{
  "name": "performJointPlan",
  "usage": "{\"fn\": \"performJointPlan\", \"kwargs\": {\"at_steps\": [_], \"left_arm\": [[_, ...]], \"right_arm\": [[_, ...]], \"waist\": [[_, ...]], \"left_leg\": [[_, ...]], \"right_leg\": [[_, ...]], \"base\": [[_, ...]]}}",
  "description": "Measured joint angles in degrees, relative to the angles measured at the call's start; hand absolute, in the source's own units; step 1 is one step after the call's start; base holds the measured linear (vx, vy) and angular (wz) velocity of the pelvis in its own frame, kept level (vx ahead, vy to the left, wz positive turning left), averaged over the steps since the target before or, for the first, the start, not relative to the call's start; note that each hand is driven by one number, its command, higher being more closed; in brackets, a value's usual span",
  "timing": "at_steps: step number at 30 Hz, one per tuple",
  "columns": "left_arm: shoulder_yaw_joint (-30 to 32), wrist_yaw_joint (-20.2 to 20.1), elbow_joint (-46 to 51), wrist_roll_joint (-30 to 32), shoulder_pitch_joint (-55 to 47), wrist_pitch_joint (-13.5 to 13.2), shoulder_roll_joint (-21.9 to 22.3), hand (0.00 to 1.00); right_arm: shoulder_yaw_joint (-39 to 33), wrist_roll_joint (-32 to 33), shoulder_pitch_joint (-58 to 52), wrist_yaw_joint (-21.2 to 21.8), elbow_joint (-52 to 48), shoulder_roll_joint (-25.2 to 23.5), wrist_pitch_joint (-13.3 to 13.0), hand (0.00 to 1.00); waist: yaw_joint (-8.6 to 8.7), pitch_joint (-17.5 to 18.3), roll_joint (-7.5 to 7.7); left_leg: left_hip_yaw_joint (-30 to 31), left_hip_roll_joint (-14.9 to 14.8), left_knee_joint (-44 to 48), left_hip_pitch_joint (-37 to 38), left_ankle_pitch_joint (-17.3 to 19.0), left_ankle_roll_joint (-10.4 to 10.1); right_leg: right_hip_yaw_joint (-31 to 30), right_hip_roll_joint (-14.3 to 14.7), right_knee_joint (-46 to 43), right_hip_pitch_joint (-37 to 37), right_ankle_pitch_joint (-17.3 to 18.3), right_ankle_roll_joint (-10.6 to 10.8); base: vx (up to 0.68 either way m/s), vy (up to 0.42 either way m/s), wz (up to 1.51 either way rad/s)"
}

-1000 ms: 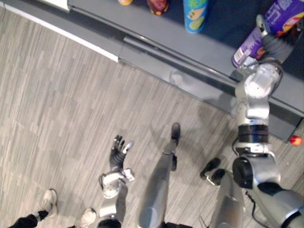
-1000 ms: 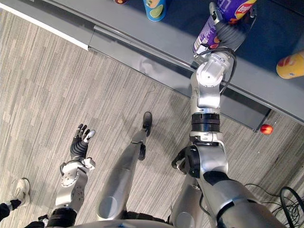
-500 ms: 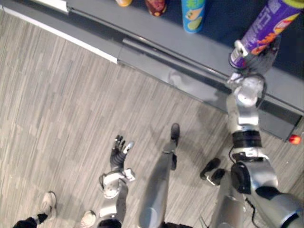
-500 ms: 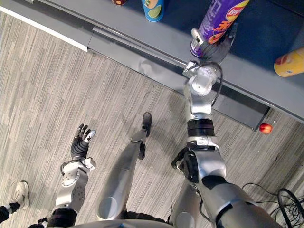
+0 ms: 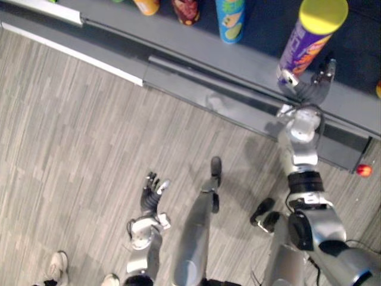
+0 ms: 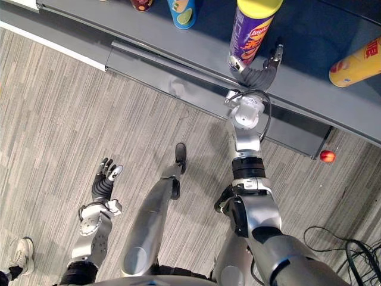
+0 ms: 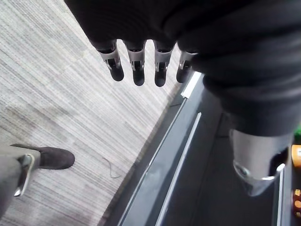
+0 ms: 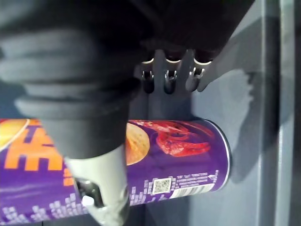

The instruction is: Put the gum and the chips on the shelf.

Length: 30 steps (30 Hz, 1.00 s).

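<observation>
A purple chips can [image 5: 308, 43] with a yellow lid stands upright on the grey shelf [image 5: 196, 44], near its front edge. My right hand [image 5: 311, 89] is open just below the can's base, its fingers spread and off the can. In the right wrist view the purple can [image 8: 178, 160] lies past the straight fingers [image 8: 168, 81], with the thumb in front of it and apart from it. My left hand [image 5: 152, 192] hangs open low over the floor, empty; its fingers [image 7: 136, 70] are straight in the left wrist view.
Further left on the shelf stand a blue can [image 5: 231, 21], a dark red can [image 5: 186, 9] and an orange can [image 5: 146, 6]. A yellow can [image 6: 356, 62] stands to the right. A red ball [image 5: 363, 170] sits on the floor. A person's shoes [image 5: 56, 265] show at lower left.
The right hand has let go of the purple can and opened; the can went from tilted in the hand to upright on the shelf. The left hand has stayed put.
</observation>
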<state>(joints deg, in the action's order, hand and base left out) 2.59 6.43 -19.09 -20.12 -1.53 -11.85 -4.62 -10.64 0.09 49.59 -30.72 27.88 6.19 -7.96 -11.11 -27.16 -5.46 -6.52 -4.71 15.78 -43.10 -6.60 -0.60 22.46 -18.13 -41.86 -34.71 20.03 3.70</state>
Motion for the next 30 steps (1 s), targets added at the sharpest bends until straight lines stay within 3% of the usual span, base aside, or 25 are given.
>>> {"fn": "performJointPlan", "kwargs": {"at_steps": [10, 13, 18, 22, 30], "left_arm": [[-0.2, -0.2, -3.6, 0.1, -0.1, 0.1, 0.1, 0.0], [-0.1, -0.3, -7.5, 0.6, -0.2, 0.5, 0.1, 0.0], [0.3, -0.6, -16.8, 2.6, -0.4, 1.3, 0.1, 0.0], [3.2, -1.9, -28.3, 6.7, 0.0, 2.5, -0.1, 0.0], [9.1, -2.2, -40.2, 15.5, -0.6, 4.8, -1.3, 0.0]], "right_arm": [[2.9, 0.0, -4.8, 1.0, 1.7, -0.8, -0.1, 0.0], [5.5, 0.0, -9.4, 2.4, 2.3, -2.9, -0.1, 0.0], [9.5, -0.1, -21.3, 6.2, 2.6, -6.2, -0.1, 0.0], [10.0, -0.3, -31.5, 11.1, 7.2, -6.5, -0.2, 0.0], [6.1, -2.4, -46.4, 18.8, 12.8, -4.2, -1.0, 0.0]], "waist": [[0.59, 0.3, 0.38], [1.7, 0.8, 1.34], [3.08, 2.7, 4.2], [4.61, 7.5, 5.98], [7.47, 15.7, 6.84]], "left_leg": [[-0.8, -0.4, -1.8, 4.2, -1.3, 0.1], [-1.0, -0.8, -2.2, 6.5, -1.3, -0.3], [-2.1, -1.5, -3.9, 12.9, -0.6, -0.9], [-2.3, -2.7, -6.3, 18.3, -0.2, -1.3], [-5.7, -2.6, -18.8, 30.3, -3.7, -2.3]], "right_leg": [[-0.2, 0.7, 2.1, 3.7, 0.0, 0.0], [-0.1, 1.3, 3.6, 6.2, -0.3, 0.5], [-0.6, 2.7, 7.4, 12.6, -0.9, 1.1], [-1.0, 5.5, 14.1, 19.0, -2.9, 1.6], [-4.1, 8.8, 26.0, 27.4, -7.4, 2.3]], "base": [[0.03, -0.072, -0.03], [0.05, -0.066, -0.05], [0.08, -0.07, -0.13], [0.09, -0.052, -0.17], [0.1, -0.021, -0.25]]}}
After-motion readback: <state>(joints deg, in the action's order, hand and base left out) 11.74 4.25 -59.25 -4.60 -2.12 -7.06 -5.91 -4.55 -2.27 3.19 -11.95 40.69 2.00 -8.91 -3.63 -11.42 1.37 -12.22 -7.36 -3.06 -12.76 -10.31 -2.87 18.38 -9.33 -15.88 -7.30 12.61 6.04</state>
